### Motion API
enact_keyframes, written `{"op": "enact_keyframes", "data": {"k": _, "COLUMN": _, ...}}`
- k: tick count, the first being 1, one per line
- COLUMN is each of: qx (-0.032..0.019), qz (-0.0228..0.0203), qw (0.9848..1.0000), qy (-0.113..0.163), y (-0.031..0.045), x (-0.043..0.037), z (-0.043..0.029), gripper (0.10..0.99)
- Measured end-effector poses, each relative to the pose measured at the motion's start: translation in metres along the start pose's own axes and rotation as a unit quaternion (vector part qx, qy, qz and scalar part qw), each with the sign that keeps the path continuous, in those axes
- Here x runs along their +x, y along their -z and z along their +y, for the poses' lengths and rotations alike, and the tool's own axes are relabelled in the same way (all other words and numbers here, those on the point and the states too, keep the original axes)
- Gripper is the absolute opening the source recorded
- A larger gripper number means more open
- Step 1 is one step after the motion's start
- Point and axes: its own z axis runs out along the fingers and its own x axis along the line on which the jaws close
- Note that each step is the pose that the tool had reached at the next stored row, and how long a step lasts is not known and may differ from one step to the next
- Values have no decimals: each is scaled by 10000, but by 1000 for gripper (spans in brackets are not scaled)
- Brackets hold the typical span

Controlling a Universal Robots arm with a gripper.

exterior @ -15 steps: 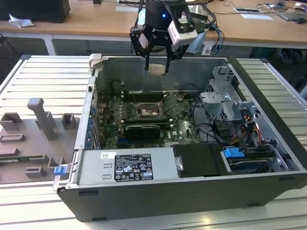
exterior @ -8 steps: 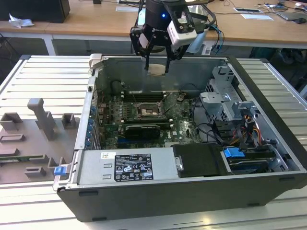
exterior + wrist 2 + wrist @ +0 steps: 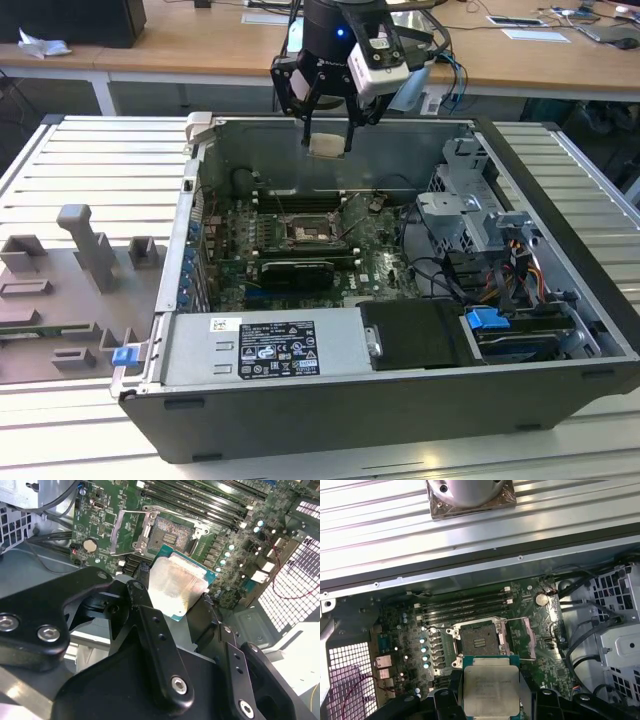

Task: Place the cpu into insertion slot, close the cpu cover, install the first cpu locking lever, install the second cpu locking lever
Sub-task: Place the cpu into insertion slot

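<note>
Arm is over the open computer case (image 3: 330, 430), which lies on its side on the slatted metal counter (image 3: 90, 160).

Gripper (image 3: 327, 138): jaws clamped on the cpu (image 3: 327, 146), one finger on each of two opposite edges. The chip is held flat, pale metal face toward the wrist cameras, its green border showing around the face in both wrist views (image 3: 175, 587) (image 3: 490, 687).

Position: in the exterior view the cpu hangs in the air, well above the motherboard (image 3: 230, 250) and touching nothing but the jaws. It sits over the far part of the case interior, apart from the insertion slot (image 3: 305, 230).

Insertion slot: empty, with the dark contact field exposed in both wrist views (image 3: 167, 532) (image 3: 479, 640). In the first wrist view the slot lies just beyond the cpu's leading edge.

Cpu cover (image 3: 131, 532): swung open, a silvery frame standing up along one side of the slot, also seen in the first wrist view (image 3: 527, 637).

Other items: memory slots (image 3: 300, 200) lie beyond the slot, a long black expansion card (image 3: 297, 272) lies nearer the camera, and the power supply (image 3: 265, 350) sits along the near wall. A grey fixture tray (image 3: 80, 270) rests on the counter at the exterior view's left.
</note>
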Motion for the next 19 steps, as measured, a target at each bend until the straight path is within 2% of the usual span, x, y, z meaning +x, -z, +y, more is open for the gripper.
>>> {"op": "enact_keyframes", "data": {"k": 19, "qx": -5, "qz": -24, "qw": 9997, "qy": -263, "y": 0, "x": 0, "z": 0, "gripper": 541}}
